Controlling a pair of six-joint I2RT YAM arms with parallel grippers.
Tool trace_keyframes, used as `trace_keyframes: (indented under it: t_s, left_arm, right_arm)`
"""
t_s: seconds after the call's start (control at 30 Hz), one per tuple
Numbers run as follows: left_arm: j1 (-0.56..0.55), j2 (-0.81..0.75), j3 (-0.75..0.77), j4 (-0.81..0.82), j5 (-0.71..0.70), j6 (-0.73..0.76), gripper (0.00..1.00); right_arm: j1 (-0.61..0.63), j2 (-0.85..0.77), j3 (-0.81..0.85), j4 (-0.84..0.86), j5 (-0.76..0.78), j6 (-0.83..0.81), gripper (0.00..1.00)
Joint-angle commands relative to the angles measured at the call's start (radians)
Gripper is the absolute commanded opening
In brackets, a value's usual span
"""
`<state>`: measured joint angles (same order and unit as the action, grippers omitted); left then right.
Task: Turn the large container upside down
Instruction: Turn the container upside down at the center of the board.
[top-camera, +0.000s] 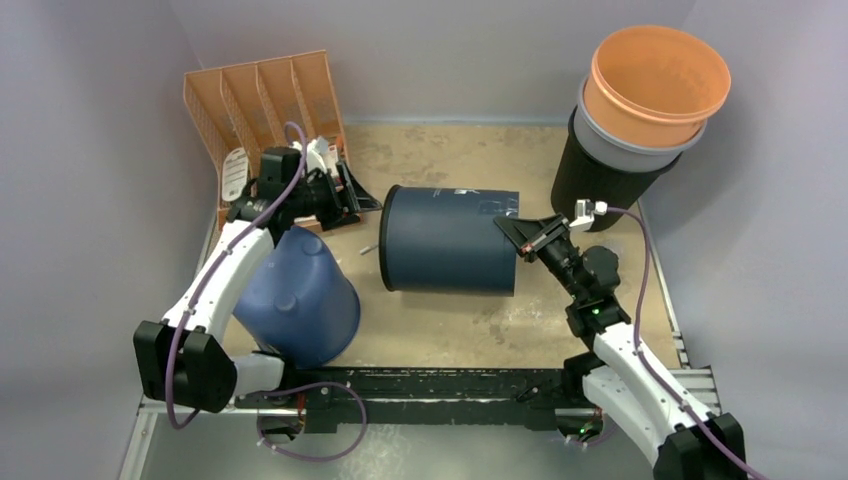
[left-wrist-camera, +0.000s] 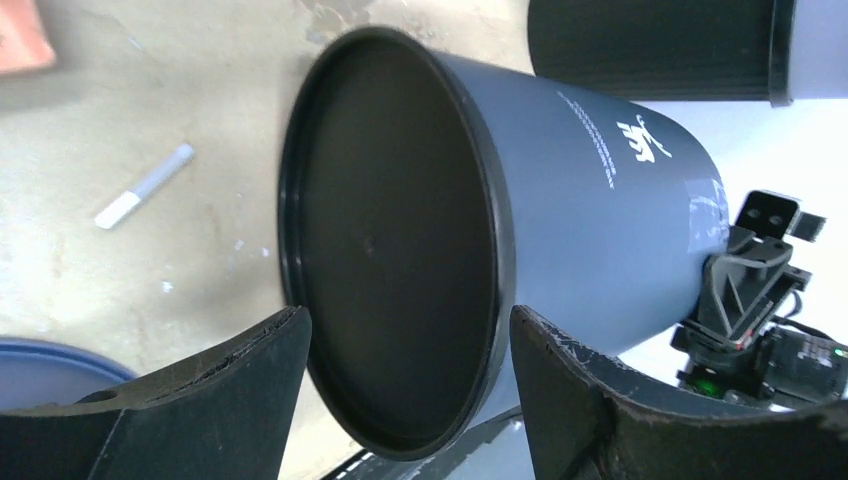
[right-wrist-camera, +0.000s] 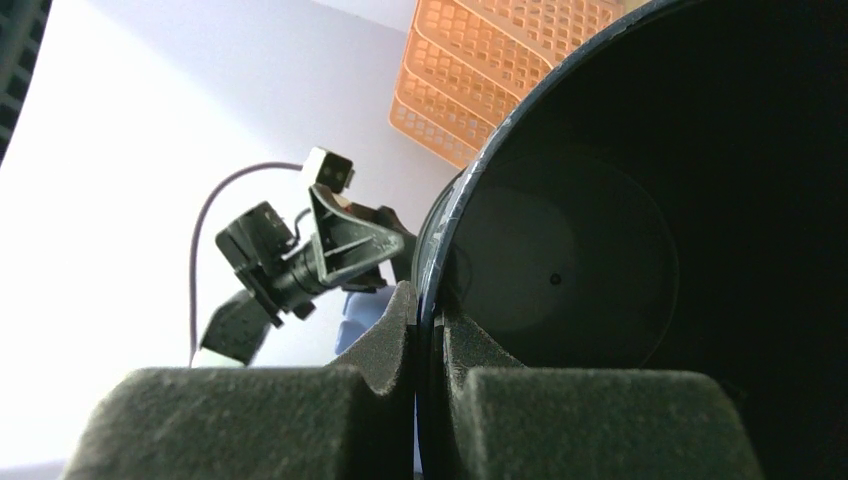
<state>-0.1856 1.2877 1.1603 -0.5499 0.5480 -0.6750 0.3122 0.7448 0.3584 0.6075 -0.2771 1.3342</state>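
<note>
Blue-black and big, the large container (top-camera: 450, 240) lies on its side in the middle of the desk (top-camera: 450, 330). Its open mouth points right and its flat bottom points left. The right gripper (right-wrist-camera: 425, 300) is squeezed tight on the rim of the mouth, one finger inside and one outside. The left gripper (top-camera: 345, 200) is spread wide just beside the bottom end, and it holds nothing. I think the flip is about half done, because the tub is tipped over but not yet mouth down. Next, I guess, the rim has to swing down to the desk while the bottom end goes up. The left gripper could steady that end so the tub does not roll toward the small white stick (left-wrist-camera: 145, 185) lying near it. White writing and a little sign are on the tub's side, but they are too small for me to read.
</note>
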Motion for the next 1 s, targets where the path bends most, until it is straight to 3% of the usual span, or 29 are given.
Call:
trace_keyframes:
  t_s: [0.0,0.23,0.4,0.5,0.63,0.67,0.8,0.87,0.97]
  left_arm:
    - [-0.044,-0.064,-0.1,0.301,0.1,-0.14,0.72]
    - [-0.126,-0.051,-0.113,0.349,0.072,-0.168,0.71]
    - [-0.127,-0.071,-0.193,0.449,0.066,-0.261,0.61]
    - [-0.126,-0.078,-0.201,0.451,0.059,-0.263,0.43]
    - [-0.127,-0.077,-0.188,0.435,0.044,-0.26,0.05]
    - [-0.127,-0.075,-0.183,0.433,0.045,-0.259,0.0]
    - [-0.126,-0.073,-0.128,0.38,0.024,-0.227,0.0]
    - [-0.126,-0.077,-0.091,0.339,-0.007,-0.2,0.0]
    - [-0.127,-0.073,-0.032,0.25,-0.106,-0.139,0.0]
  right_arm:
    - [-0.002,0.015,-0.045,0.046,-0.017,0.036,0.0]
    - [-0.003,0.047,-0.066,0.067,-0.027,0.044,0.0]
    - [-0.004,0.091,-0.127,0.184,-0.024,0.111,0.0]
    - [-0.004,0.123,-0.131,0.212,-0.037,0.111,0.0]
    - [-0.004,0.126,-0.137,0.216,-0.038,0.11,0.0]
    - [-0.004,0.123,-0.139,0.209,-0.039,0.108,0.0]
    - [-0.004,0.107,-0.149,0.18,-0.039,0.103,0.0]
    - [-0.004,0.1,-0.151,0.168,-0.043,0.096,0.13]
    - [-0.004,0.079,-0.134,0.112,-0.044,0.068,0.59]
